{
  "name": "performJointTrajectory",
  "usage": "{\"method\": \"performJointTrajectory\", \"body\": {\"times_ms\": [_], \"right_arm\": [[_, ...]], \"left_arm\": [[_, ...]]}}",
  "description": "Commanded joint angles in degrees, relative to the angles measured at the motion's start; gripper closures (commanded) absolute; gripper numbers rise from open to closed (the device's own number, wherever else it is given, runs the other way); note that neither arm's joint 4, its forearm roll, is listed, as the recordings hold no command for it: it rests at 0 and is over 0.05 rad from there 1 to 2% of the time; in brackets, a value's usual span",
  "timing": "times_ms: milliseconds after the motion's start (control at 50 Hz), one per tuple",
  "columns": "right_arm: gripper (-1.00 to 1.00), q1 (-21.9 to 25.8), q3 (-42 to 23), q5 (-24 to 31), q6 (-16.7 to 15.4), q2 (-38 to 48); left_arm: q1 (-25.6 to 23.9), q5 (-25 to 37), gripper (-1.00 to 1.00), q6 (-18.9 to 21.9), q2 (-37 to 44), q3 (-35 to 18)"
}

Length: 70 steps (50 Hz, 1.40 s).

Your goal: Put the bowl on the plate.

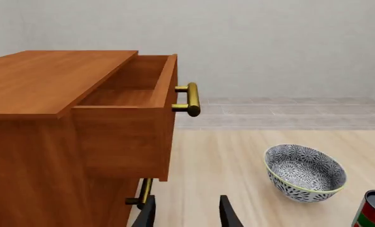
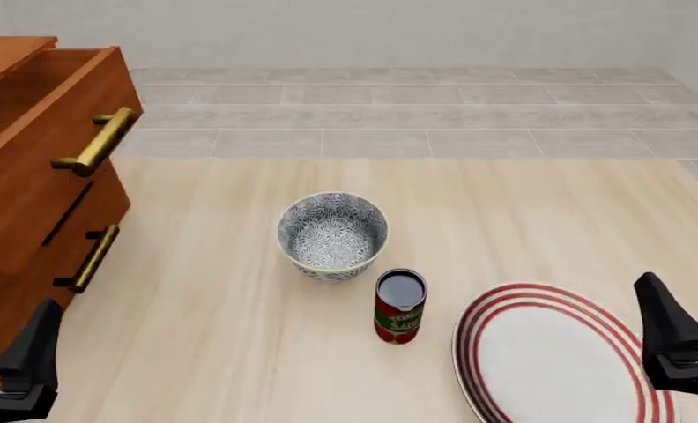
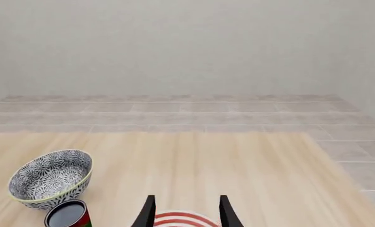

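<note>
Both grippers hang with fingers spread and hold nothing: the left gripper (image 1: 187, 213) near the cabinet (image 2: 20, 176), the right gripper (image 3: 184, 212) over the plate's near edge. The bowl (image 2: 332, 234) sits upright mid-table, the can (image 2: 400, 306) just beside it, the plate (image 2: 555, 366) apart. Only the front and left wrist views look into the open drawer (image 1: 127, 90)

Bright, even, flat sim light, v. soft shadows, no glare or blur, all sharp edge to edge.
</note>
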Motion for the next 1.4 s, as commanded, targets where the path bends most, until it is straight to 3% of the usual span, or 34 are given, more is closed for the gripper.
{"method": "performJointTrajectory", "body": {"times_ms": [20,120,140,420,440,500,660,780,860,1080,1120,1200,1400], "right_arm": [[-1.0,0.0,-4.1,-3.9,-1.1,8.5],[-1.0,2.2,-6.8,-5.6,-1.9,14.6],[-1.0,3.8,-7.9,-6.3,-0.7,18.3],[-1.0,7.4,-15.4,-7.3,-2.4,29.7],[-1.0,8.0,-16.1,-7.1,-1.3,31.3],[-1.0,10.5,-18.8,-6.3,-2.4,34.2],[-1.0,11.6,-23.8,-6.0,-2.1,39.3],[-1.0,14.3,-29.0,-3.6,-4.3,44.1],[-1.0,15.9,-31.7,-2.9,-2.2,47.1],[-1.0,19.5,-38.3,-0.7,-4.8,56.2],[-1.0,19.9,-40.3,0.5,-1.6,58.5],[-1.0,22.4,-43.4,2.3,-2.5,62.8],[-1.0,25.0,-50.8,7.6,1.2,69.2]], "left_arm": [[0.0,0.0,-1.0,0.0,0.0,0.0],[0.0,0.0,-1.0,0.0,0.0,0.0],[0.0,0.0,-1.0,0.0,0.0,0.0],[0.0,0.0,-1.0,0.0,0.0,0.0],[0.0,0.0,-1.0,0.0,0.0,0.0],[0.0,0.0,-1.0,0.0,0.0,0.0],[0.0,0.0,-1.0,0.0,0.0,0.0],[0.0,0.0,-1.0,0.0,0.0,0.0],[0.0,0.0,-1.0,0.0,0.0,0.0],[0.0,0.0,-1.0,0.0,0.0,0.0],[0.0,0.0,-1.0,0.0,0.0,0.0],[0.0,0.0,-1.0,0.0,0.0,0.0],[0.0,0.0,-1.0,0.0,0.0,0.0]]}}
